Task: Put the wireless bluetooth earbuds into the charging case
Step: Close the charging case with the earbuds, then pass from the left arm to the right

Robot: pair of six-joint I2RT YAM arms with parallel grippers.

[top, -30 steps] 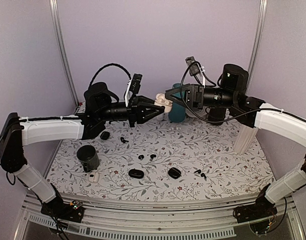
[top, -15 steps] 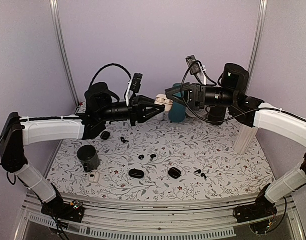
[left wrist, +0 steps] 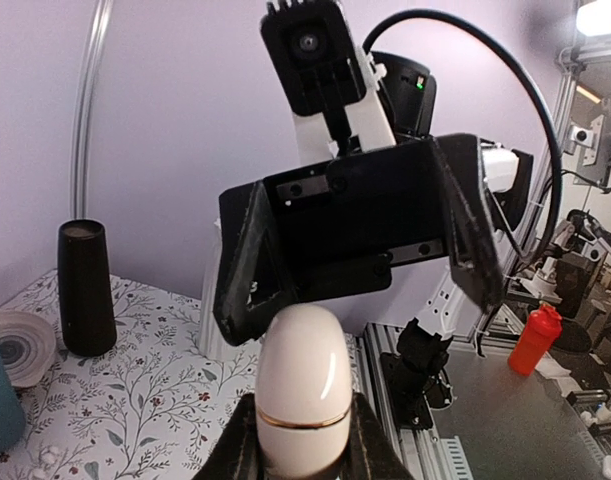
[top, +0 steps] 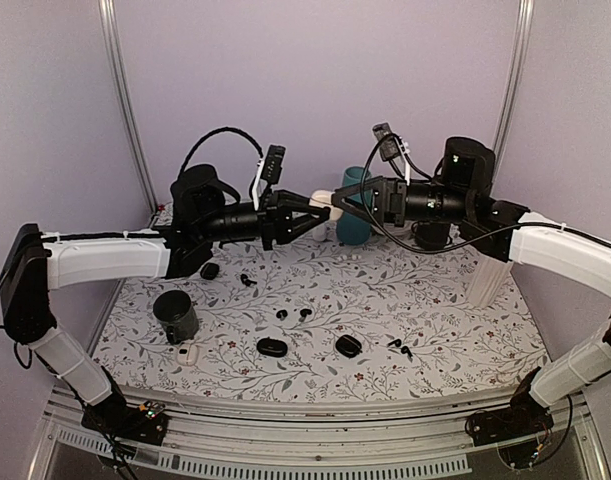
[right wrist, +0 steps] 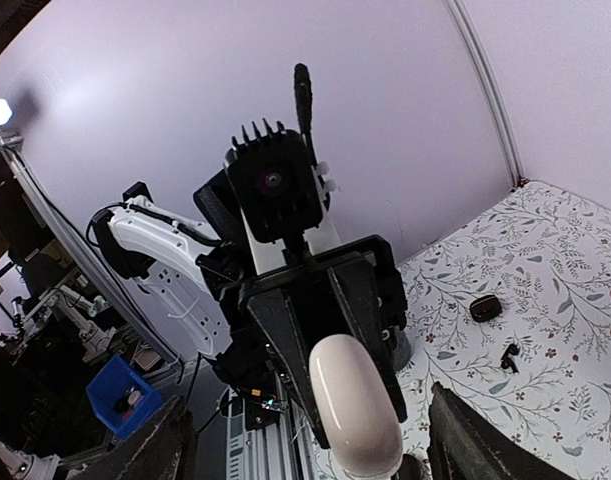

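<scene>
Left wrist view gives the clearest look at the cream, pebble-shaped plastic charging case (left wrist: 303, 385). It is closed, with a thin seam ringing it crosswise, and the left gripper (left wrist: 305, 452) is clenched on its lower end, one finger on either side. The case is held in the air above the rear middle of the flower-printed worktop (top: 435, 300).

Its long axis runs along the left gripper's own reach, so the rounded free end points straight at the right gripper (left wrist: 360, 300). That gripper faces it head-on, jaws spread wide and holding nothing. The free end sits in the gap between those two fingers, apart from both; whether it touches the palm behind cannot be told. From above, the grippers meet nose to nose and the case lies left to right, parallel with the worktop's rear edge.

The tiny glossy black earbuds (top: 305, 313) are near neither gripper. One pair lies at the middle of the worktop, well apart from the held case, and a second pair lies toward the front right. Black pebble-shaped cases (top: 270, 347) lie near the front edge, a black cup (top: 175, 315) stands at the left, and a teal cup (top: 353, 230) stands at the rear behind the grippers.

I judge that the lid must be opened first, and the right gripper is the one placed to do it. The middle earbuds lie about equally far from both arms.
</scene>
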